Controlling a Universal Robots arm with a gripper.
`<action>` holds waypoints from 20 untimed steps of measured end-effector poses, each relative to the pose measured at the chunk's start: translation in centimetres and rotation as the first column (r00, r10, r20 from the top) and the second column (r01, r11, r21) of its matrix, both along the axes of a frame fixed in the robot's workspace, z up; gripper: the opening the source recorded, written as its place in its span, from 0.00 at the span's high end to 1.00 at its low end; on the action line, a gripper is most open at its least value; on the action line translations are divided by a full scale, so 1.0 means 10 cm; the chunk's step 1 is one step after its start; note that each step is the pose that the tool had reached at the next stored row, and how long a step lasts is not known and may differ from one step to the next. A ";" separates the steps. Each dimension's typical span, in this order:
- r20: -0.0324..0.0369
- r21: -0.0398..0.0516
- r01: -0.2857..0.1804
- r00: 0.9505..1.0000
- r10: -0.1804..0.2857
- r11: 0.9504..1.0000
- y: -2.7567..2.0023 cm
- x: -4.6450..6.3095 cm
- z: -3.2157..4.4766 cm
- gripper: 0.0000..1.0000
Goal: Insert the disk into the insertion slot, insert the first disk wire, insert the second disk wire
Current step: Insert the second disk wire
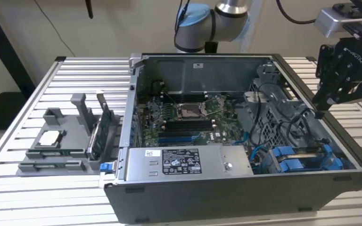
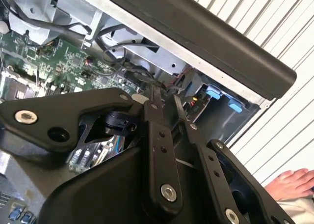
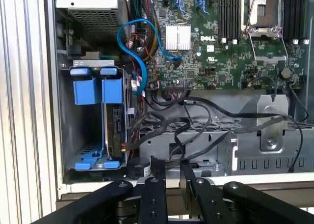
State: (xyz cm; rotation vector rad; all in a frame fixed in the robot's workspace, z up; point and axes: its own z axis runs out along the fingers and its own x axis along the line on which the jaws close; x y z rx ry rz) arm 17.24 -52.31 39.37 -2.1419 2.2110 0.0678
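The disk (image 3: 116, 130) stands on edge in its bright blue carrier (image 3: 112, 90), seated inside the insertion slot (image 3: 66, 135), a dark grey cage bay. In the exterior view the disk (image 1: 307, 153) sits low in the case's near corner on that view's right. My gripper (image 1: 320, 112) hangs above the case's wall on that same side, apart from the disk. Its black fingers (image 3: 157, 171) stand close together with a narrow gap and nothing between them. Loose black wires (image 3: 196, 130) lie across the metal cage just beyond the fingertips (image 2: 152, 100).
The open computer case (image 1: 231, 197) lies on a slatted table (image 1: 36, 197). Inside are the motherboard (image 1: 187, 117) and a silver power-supply box (image 1: 181, 160). A grey holder (image 1: 61, 141) with parts stands on the exterior view's left. A person's hand (image 2: 294, 182) rests beside the case.
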 end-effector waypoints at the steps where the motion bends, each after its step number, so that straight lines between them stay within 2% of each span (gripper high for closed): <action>1: 0.000 0.000 0.000 1.000 0.000 1.000 0.000 0.00 0.000 0.73; 3: -0.002 -0.001 0.000 1.000 0.000 1.000 0.004 0.00 -0.002 0.73; 4: -0.010 -0.004 0.000 1.000 0.000 1.000 0.010 0.00 -0.003 0.73; 6: -0.032 -0.011 0.000 0.999 0.000 1.000 0.021 0.01 -0.007 0.73; 7: -0.037 -0.012 0.000 0.999 0.000 1.000 0.026 0.01 -0.010 0.73; 11: -0.040 -0.012 0.000 0.999 0.000 1.000 0.039 0.04 -0.025 0.73; 12: -0.043 -0.012 0.000 0.999 0.000 1.000 0.039 0.06 -0.031 0.73; 18: -0.094 -0.020 -0.001 0.996 -0.001 1.000 0.032 0.11 -0.035 0.73; 20: -0.107 -0.021 -0.002 0.994 -0.001 1.000 0.025 0.12 -0.035 0.73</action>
